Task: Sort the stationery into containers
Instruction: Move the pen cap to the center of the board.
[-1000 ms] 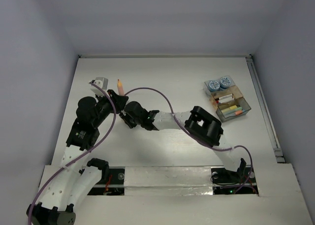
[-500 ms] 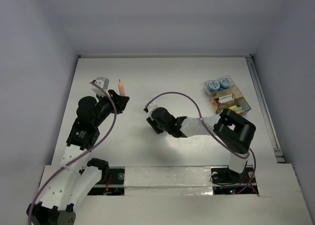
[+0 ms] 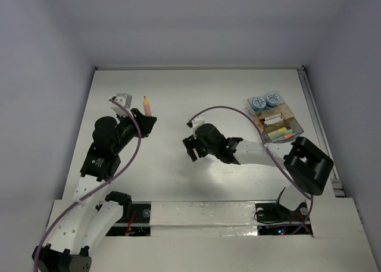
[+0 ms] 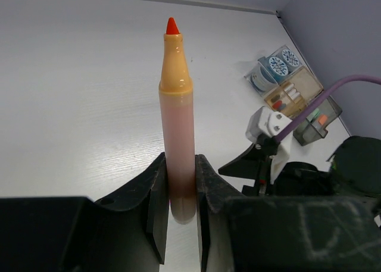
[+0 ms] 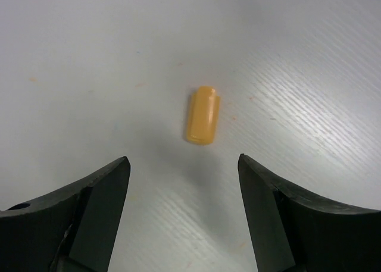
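Pinching an uncapped marker [image 4: 177, 123], left gripper [image 4: 178, 168] sits apart from right gripper [image 5: 184, 171], agape over a yellow cap [image 5: 202, 115].

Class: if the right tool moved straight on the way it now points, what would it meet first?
Probably the small orange cap, lying on the white table in line with the gap of the open right tool. Depth is unclear, so it may land on the table beside the cap.

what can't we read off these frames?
- Top view: the orange cap is not seen; the right gripper hangs over that spot.
- Top view: the tray contents are too small to tell apart.
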Tool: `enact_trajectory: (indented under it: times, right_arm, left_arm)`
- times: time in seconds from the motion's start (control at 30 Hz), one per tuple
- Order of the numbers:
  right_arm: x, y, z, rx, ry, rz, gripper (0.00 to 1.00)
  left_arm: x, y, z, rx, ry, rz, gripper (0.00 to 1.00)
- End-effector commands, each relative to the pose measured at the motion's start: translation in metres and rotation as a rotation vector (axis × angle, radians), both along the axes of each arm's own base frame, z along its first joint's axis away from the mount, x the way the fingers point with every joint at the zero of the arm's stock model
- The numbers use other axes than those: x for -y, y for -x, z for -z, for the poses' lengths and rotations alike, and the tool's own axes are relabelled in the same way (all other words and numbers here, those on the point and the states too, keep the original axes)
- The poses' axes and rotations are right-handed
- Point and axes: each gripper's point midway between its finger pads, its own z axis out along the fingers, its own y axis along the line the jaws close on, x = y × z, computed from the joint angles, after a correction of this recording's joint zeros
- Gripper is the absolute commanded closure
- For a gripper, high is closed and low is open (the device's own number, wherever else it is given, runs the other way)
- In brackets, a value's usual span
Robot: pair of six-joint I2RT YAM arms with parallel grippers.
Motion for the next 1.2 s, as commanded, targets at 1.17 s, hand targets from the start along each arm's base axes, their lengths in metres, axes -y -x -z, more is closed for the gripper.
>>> enact_trajectory:
  times: [1.17]
  right_arm:
    - [-0.023, -0.034, 0.027, -0.178, -0.264, 0.307, 0.18]
  left_arm:
    - [0.005, 0.000, -0.026, 0.075, 0.030, 0.028, 1.00]
